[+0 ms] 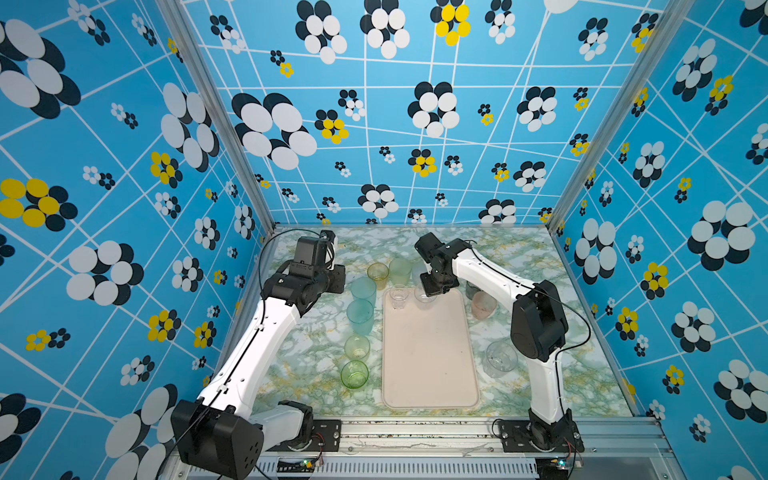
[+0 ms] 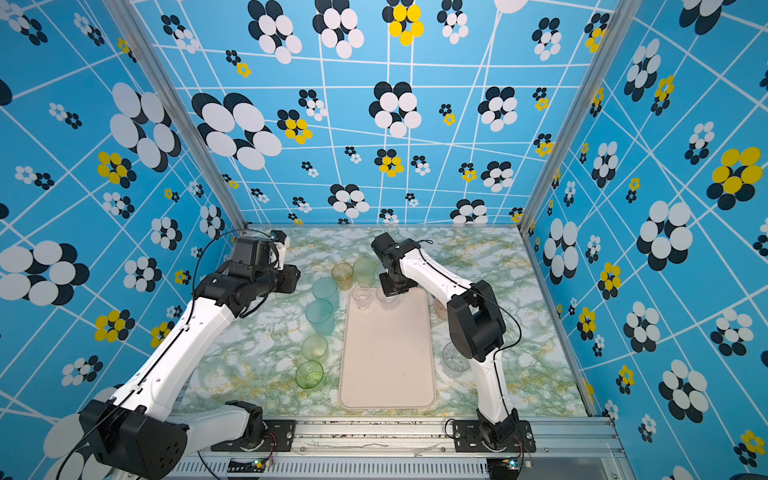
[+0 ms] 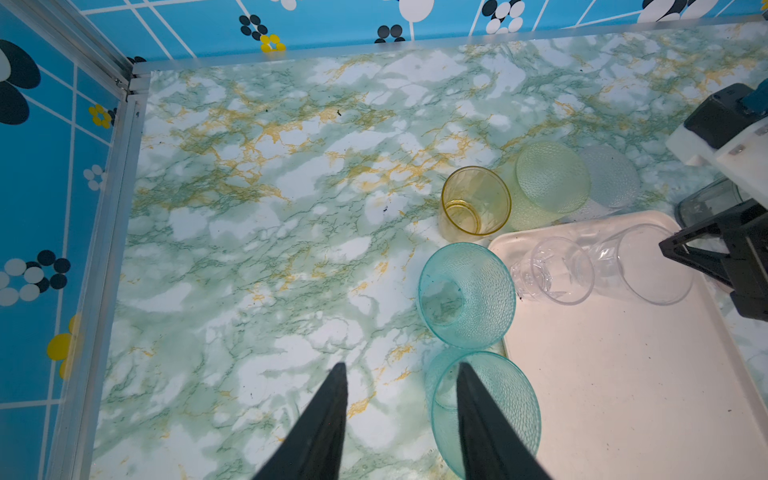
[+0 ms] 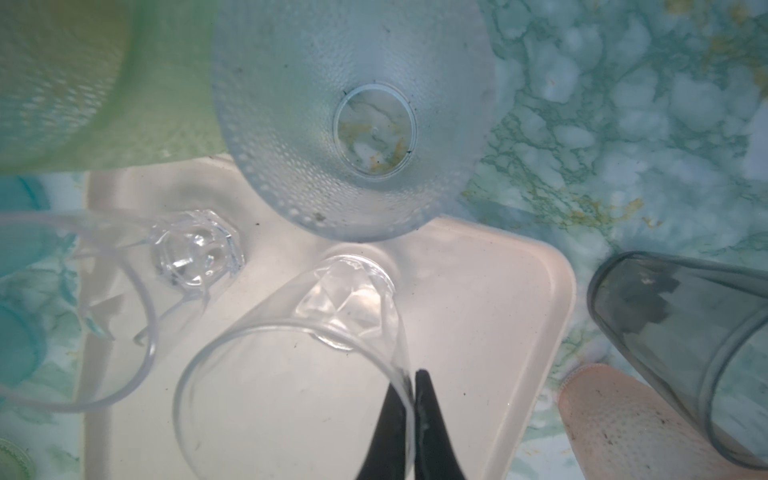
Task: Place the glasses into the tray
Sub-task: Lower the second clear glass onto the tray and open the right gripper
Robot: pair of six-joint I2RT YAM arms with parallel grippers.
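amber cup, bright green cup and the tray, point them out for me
amber cup (image 1: 377, 275), in a top view, on its open mouth
bright green cup (image 1: 354, 375), in a top view, on its open mouth
tray (image 1: 430, 365), in a top view, on its bare floor

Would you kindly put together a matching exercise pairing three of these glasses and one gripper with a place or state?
Things:
1. amber glass
2. bright green glass
3. pink glass
4. right gripper

Places or states:
A. shut on the rim of a clear glass over the tray
B. table, right of the tray
C. table, just beyond the tray's far left corner
D. table, left of the tray, near end of the row

Pairs: 1-C, 2-D, 3-B, 4-A
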